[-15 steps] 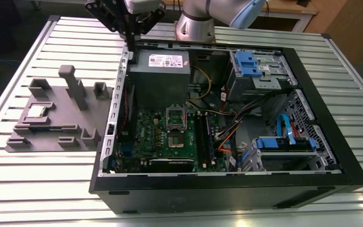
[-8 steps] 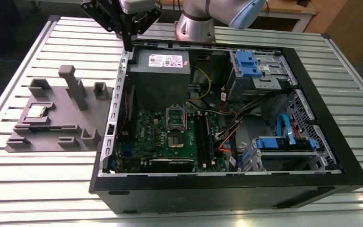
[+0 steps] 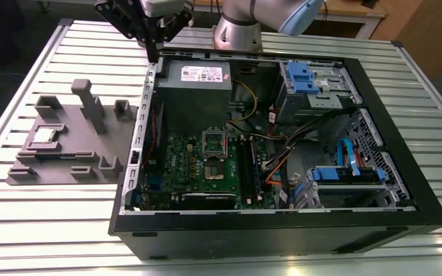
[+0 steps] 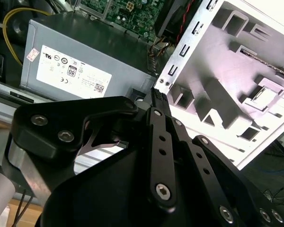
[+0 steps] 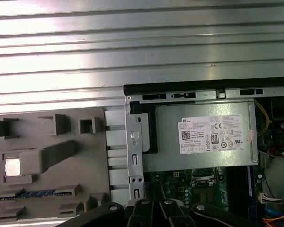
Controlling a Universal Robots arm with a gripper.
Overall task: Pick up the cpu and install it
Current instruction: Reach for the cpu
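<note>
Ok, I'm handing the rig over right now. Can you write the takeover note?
Gripper: shut, holding nothing, above the case rim beside the power supply.
Cpu: lying in the grey fixture, outside the case on the exterior view's left.
Done: nothing visible; the cpu is not yet picked up.
Left: the pick-up and the install into the motherboard socket.

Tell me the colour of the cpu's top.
The cpu is pale silver, resting in the grey fixture; best seen in the exterior view.
</note>
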